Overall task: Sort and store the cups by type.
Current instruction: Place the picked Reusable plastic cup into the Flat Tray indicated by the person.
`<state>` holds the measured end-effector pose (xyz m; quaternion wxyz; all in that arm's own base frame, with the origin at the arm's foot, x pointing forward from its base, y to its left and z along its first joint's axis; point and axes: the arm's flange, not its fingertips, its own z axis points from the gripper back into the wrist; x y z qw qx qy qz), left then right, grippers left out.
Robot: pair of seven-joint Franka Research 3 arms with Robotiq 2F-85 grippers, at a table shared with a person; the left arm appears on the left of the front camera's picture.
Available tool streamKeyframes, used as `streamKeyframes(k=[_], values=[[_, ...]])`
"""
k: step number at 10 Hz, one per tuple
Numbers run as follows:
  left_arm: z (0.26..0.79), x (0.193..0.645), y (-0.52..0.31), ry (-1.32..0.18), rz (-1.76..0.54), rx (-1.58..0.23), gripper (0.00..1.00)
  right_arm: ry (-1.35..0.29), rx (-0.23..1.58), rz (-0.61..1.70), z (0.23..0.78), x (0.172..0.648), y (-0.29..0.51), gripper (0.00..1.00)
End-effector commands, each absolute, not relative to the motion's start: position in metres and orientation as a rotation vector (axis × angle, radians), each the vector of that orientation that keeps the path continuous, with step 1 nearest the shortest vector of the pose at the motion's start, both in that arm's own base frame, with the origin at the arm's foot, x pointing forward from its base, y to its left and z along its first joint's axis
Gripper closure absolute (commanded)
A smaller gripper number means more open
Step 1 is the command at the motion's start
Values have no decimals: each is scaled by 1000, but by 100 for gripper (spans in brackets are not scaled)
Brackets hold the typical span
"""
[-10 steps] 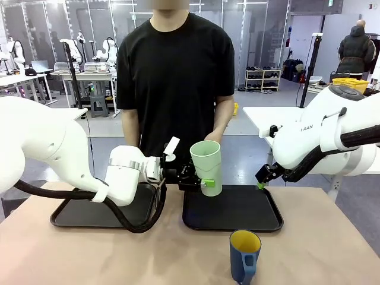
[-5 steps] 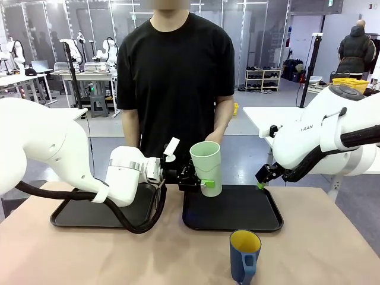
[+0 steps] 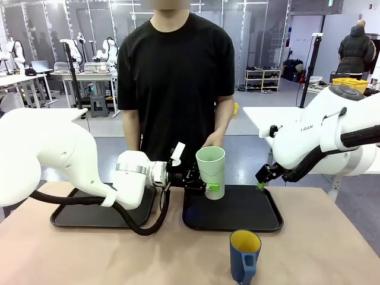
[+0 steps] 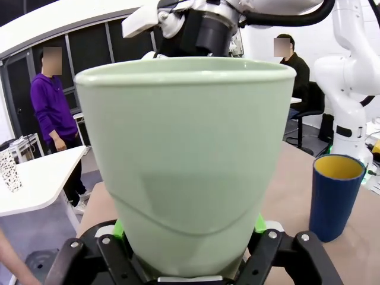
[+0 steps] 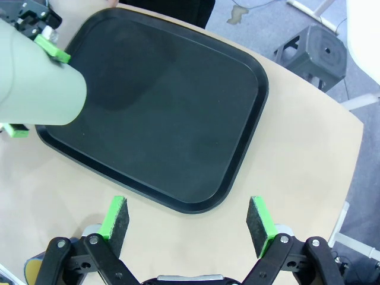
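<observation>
Pale green tumbler [image 3: 211, 166] stood upright, long axis vertical, clamped low on its sides by the left claw [image 3: 206, 184], which reached in level from the left and held it over the far left corner of the right-hand tray [image 3: 249, 217]. The right claw [image 5: 190, 217] hung wide open and empty by that tray's far right corner, probably the handier one for the blue mug [image 3: 244, 254] at the surface's [image 3: 326, 237] near edge.

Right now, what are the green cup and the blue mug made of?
Green cup: probably plastic, matte; thin rim, soft even sheen.
Blue mug: likely plastic too, perhaps ceramic; smooth dark blue outside, yellow inside, no sharp glints.
</observation>
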<state>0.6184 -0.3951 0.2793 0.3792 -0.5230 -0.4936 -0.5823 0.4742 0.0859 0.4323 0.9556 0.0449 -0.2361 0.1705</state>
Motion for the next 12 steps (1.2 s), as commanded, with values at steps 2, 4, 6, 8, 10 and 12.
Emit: streamKeyframes(k=[2, 4, 6, 8, 10, 12], values=[[272, 633, -404, -1226, -1458, -1334, 17, -481, 99, 346, 433, 475, 84, 0], [260, 637, -406, -1211, -1445, -1326, 17, -481, 99, 346, 433, 475, 84, 0], [247, 641, -409, -1174, -1451, -1329, 17, -481, 99, 346, 433, 475, 84, 0], [235, 645, -411, -1149, -1450, -1313, 17, -481, 99, 346, 433, 475, 84, 0], [223, 649, -412, -1128, -1440, -1317, 17, -481, 99, 346, 433, 475, 84, 0], [215, 652, -412, -1102, -1438, -1316, 17, -481, 99, 346, 433, 475, 84, 0]])
